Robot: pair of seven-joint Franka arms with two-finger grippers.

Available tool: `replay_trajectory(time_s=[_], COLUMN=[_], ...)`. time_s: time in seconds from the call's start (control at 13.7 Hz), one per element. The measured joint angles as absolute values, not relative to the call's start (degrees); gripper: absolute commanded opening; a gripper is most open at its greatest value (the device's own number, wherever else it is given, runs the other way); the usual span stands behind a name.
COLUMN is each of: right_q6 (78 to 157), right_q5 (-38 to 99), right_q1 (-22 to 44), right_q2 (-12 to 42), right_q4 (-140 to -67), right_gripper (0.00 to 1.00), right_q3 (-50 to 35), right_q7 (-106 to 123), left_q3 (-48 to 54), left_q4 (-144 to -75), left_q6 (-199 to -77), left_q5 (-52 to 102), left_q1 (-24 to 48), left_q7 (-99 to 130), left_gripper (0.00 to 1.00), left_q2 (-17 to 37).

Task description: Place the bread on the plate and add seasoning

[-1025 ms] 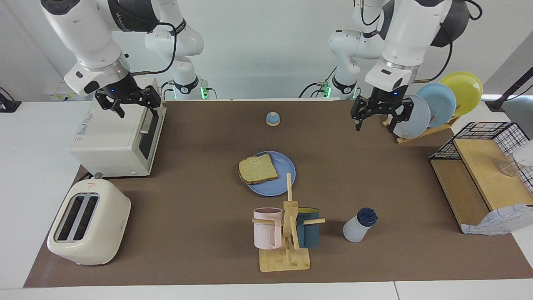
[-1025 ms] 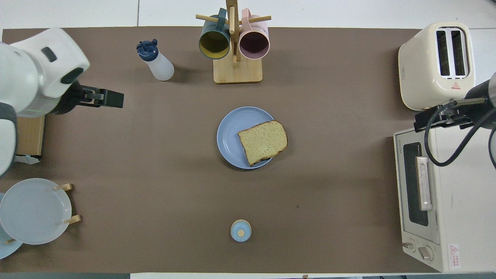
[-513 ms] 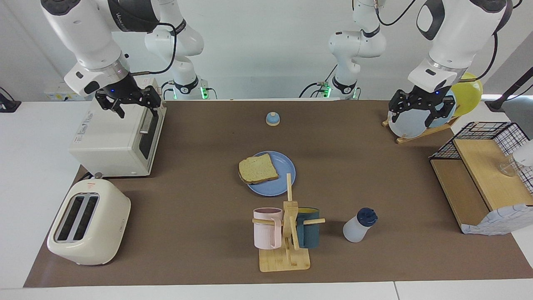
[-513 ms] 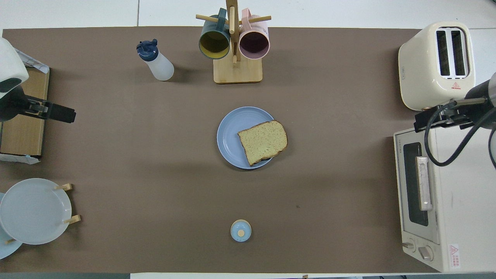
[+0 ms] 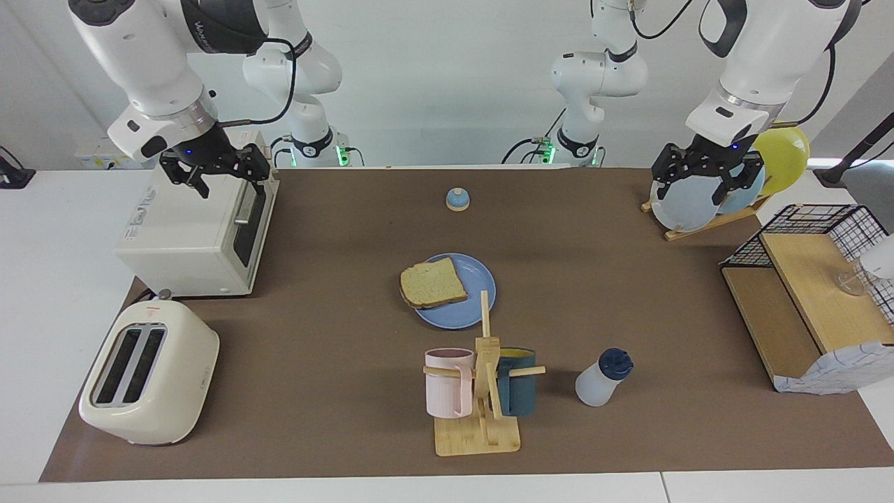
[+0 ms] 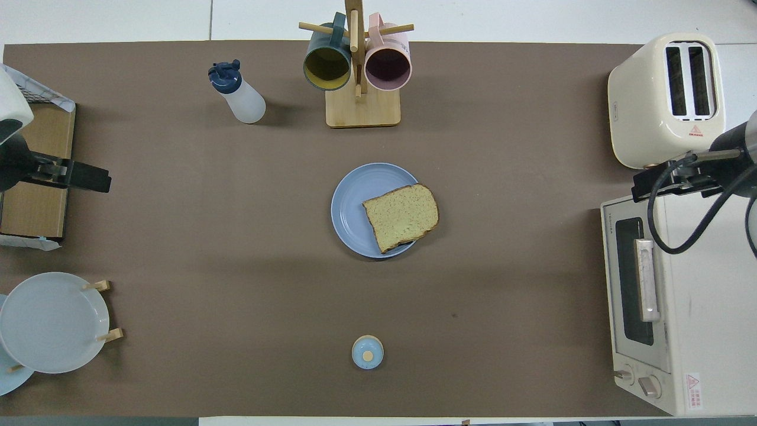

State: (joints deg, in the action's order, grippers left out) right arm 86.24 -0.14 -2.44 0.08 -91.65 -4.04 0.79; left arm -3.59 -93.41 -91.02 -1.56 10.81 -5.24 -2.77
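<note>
Hanging near the basket, my left gripper (image 5: 705, 183) stood spread wide, gripping nothing. My right gripper (image 5: 225, 180) waited over the toaster oven (image 5: 188, 237), its fingers parted too. The bread (image 5: 432, 283) lay on the plate (image 5: 469, 307) mid-table, overhanging its rim toward my right arm's end. The seasoning (image 5: 602, 377) stood upright beside the mug tree (image 5: 482, 391), farther out, untouched.
</note>
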Motion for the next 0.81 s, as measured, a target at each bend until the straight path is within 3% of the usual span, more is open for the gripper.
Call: replay_trajectory(time_s=[0.37,0.59,0.81], right_q6=[86.2,86.2,86.2], right_q5=[-0.1,-0.1,-0.1], right_q1=[-2.4,-2.5,-2.5], right_q2=[0.1,0.1,0.1], right_q4=[-91.7,-91.7,-91.7], right_gripper=[1.00,1.00,1.00], right_q3=[-4.0,-4.0,-4.0], right_q7=[0.8,0.8,0.8], left_q3=[-2.0,2.9,4.8], left_q4=[-85.1,-84.9,-85.7], left_q6=[-76.7,-77.5,-80.4], left_q5=[-0.4,1.0,1.1], left_q1=[6.3,-1.4,-2.5], left_q7=[-3.7,-4.3,-4.3], left_gripper=[1.00,1.00,1.00], left_q2=[-3.4,-3.0,-1.3])
